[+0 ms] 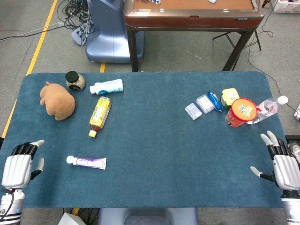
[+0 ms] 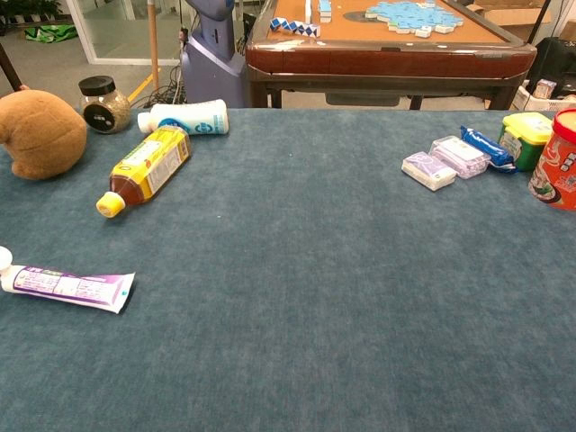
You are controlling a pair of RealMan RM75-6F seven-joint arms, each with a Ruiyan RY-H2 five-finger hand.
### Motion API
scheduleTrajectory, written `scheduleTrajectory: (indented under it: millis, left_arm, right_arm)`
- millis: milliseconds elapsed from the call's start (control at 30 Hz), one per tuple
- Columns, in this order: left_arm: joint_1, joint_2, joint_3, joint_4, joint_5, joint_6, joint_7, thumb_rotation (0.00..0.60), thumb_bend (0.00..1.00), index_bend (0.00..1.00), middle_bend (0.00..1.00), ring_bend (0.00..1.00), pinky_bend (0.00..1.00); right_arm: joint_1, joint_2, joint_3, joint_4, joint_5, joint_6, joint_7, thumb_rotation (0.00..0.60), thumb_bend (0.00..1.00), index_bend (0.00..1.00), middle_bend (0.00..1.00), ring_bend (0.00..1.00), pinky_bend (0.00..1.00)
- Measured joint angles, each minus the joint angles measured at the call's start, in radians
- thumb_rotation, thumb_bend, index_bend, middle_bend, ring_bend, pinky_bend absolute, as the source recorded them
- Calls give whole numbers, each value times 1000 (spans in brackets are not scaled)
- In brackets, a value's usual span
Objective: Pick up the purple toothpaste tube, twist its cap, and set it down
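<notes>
The purple toothpaste tube (image 1: 88,162) lies flat on the blue table near the front left, its white cap pointing left; the chest view shows the tube (image 2: 70,287) at the left edge. My left hand (image 1: 18,167) hovers at the table's front left corner, fingers apart and holding nothing, a short way left of the tube. My right hand (image 1: 282,164) hangs at the front right edge, fingers spread, holding nothing. Neither hand appears in the chest view.
A brown plush toy (image 1: 58,100), a dark-lidded jar (image 1: 74,80), a white bottle (image 1: 107,86) and a yellow tea bottle (image 1: 99,115) sit at the back left. Small packets (image 1: 205,103), a red cup (image 1: 241,111) and a clear bottle (image 1: 265,110) sit at the right.
</notes>
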Motion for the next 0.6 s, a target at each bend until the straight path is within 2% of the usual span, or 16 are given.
scheduleTrajectory:
  millis: [333, 600]
  left_arm:
    - [-12, 12, 3, 5, 10, -19, -19, 600, 418, 223, 293, 225, 195]
    - [-64, 42, 15, 17, 38, -115, -85, 600, 397, 209, 292, 224, 188]
  right_arm:
    - [5, 19, 9, -13, -10, 9, 5, 600, 23, 0, 0, 0, 0]
    - [18, 95, 40, -76, -29, 38, -36, 600, 23, 0, 0, 0, 0]
